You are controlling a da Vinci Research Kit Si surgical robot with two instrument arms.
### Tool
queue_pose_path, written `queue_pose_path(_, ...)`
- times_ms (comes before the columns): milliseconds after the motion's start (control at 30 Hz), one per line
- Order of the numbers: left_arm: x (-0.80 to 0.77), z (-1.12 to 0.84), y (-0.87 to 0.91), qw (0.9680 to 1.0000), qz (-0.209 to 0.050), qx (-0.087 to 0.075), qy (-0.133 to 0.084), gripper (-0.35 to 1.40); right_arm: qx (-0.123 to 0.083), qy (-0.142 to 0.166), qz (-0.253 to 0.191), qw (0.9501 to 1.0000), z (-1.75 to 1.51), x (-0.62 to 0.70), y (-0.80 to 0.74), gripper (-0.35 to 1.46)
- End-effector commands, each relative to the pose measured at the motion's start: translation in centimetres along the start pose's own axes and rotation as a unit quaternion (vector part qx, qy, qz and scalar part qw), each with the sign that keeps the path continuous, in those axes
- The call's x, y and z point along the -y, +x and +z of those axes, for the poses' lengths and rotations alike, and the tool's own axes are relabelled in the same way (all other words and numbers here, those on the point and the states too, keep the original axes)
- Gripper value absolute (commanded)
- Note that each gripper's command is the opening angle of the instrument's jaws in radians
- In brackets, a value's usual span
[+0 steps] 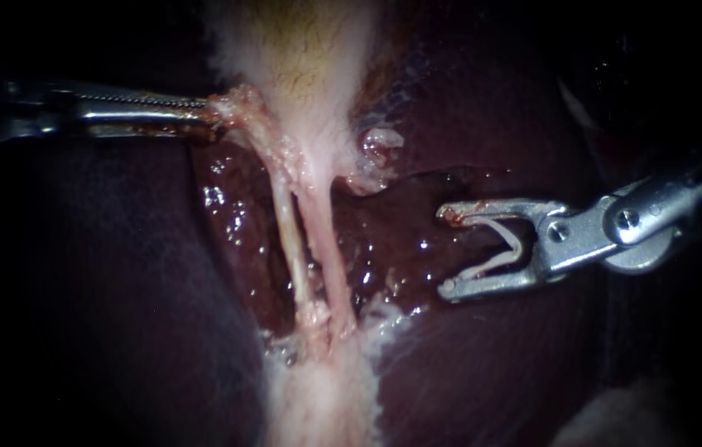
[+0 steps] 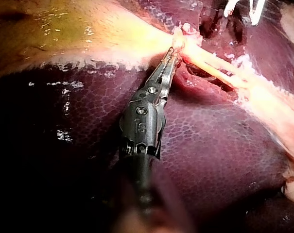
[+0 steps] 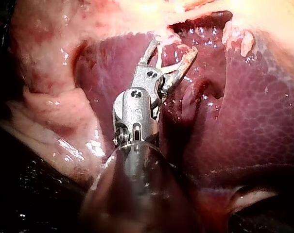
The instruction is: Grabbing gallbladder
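The pale, yellowish gallbladder (image 1: 310, 58) hangs at the top centre, and two thin pale tubes (image 1: 286, 228) run down from its narrow end. My left instrument (image 1: 214, 116) comes in from the left, its jaws shut on the gallbladder's frayed lower edge where the tubes begin. The left wrist view shows the same grip (image 2: 175, 48) beside the yellow gallbladder wall (image 2: 64, 34). My right instrument (image 1: 448, 252) stands right of the tubes, apart from them, its wide-spread jaws holding a white V-shaped clip (image 1: 510, 248). The right wrist view shows this instrument (image 3: 173, 47) above wet liver.
Dark red liver (image 1: 119, 290) lies on both sides, with a raw glistening bed (image 1: 384, 248) behind the tubes. Pale fatty tissue (image 1: 326, 397) gathers where the tubes end below. A small ragged tag of tissue (image 1: 380, 145) sits right of the gallbladder's neck.
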Motion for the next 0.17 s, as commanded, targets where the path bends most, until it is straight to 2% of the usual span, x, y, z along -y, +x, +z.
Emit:
queue_pose_path(33, 0.00, 0.00, -0.01, 1.0000, 0.001, 0.000, 0.001, -0.35, 0.000, 0.000, 0.000, 1.0000, 0.00, 0.00, 0.00, 0.50)
queue_pose_path(167, 0.00, 0.01, -0.01, 1.0000, 0.001, 0.000, 0.001, -0.35, 0.000, 0.000, 0.000, 1.0000, 0.00, 0.00, 0.00, 0.50)
